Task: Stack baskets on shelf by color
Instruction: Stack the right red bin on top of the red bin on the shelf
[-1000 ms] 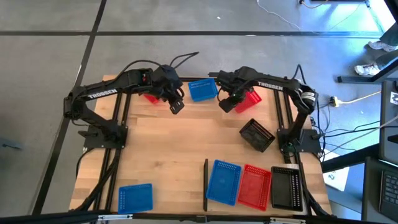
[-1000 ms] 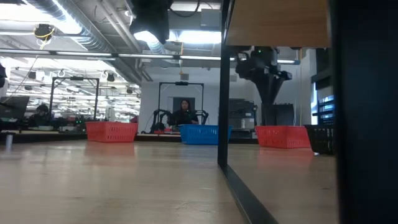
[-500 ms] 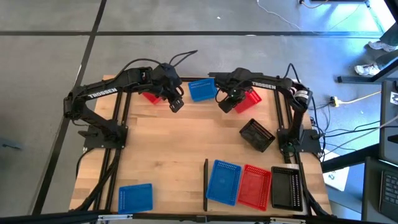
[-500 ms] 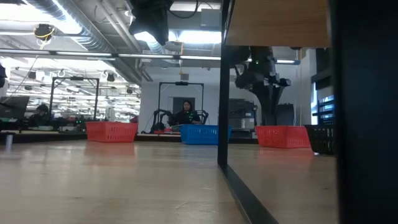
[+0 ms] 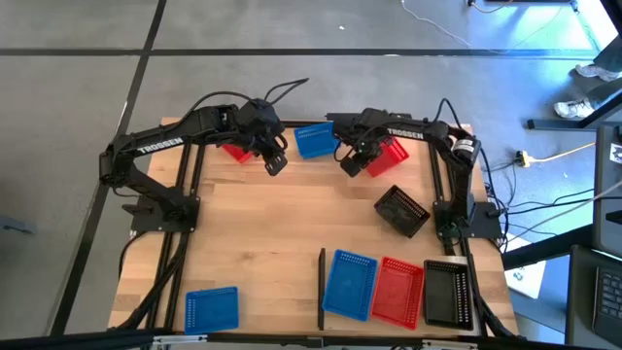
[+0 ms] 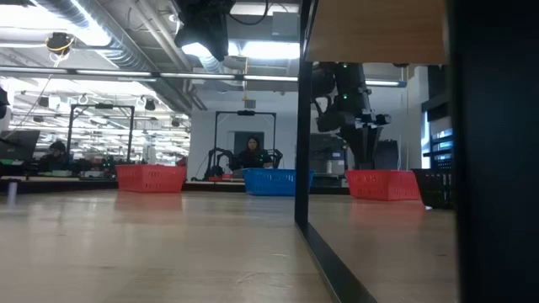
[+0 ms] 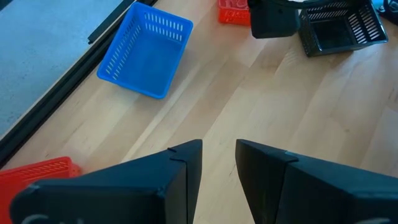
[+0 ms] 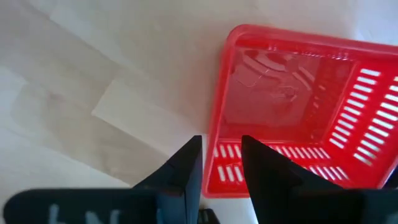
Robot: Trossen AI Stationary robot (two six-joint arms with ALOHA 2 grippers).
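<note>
A: Where do the baskets sit, taking the thin black bar [image 5: 322, 289] as the mark?

B: Right of the bar, on the shelf [image 5: 389, 321], three lie side by side: a blue basket [image 5: 349, 284] nearest the bar, a red one [image 5: 398, 291] next, then a black one [image 5: 446, 293]. Their long axes run roughly along the bar, the blue and red ones slightly tilted. Left of the bar, near the desk [image 5: 292, 224] corner, lies another blue basket [image 5: 212, 308], long axis across the bar's line.

A: And farther from the bar?

B: A tilted black basket [image 5: 402, 210] sits diagonally up and right of the bar. At the far edge of the desk are a blue basket [image 5: 316, 141], a red basket [image 5: 391, 154] right of it and a red basket [image 5: 233, 151] left of it, partly under the left arm.

A: The grippers?

B: The right gripper [image 8: 221, 163] hangs over the near rim of the far right red basket, whose long axis slants away from it; its fingers stand a little apart and grasp nothing. The left gripper [image 7: 219, 163] hovers above bare desk between the far red and blue baskets, fingers parted, empty.
</note>
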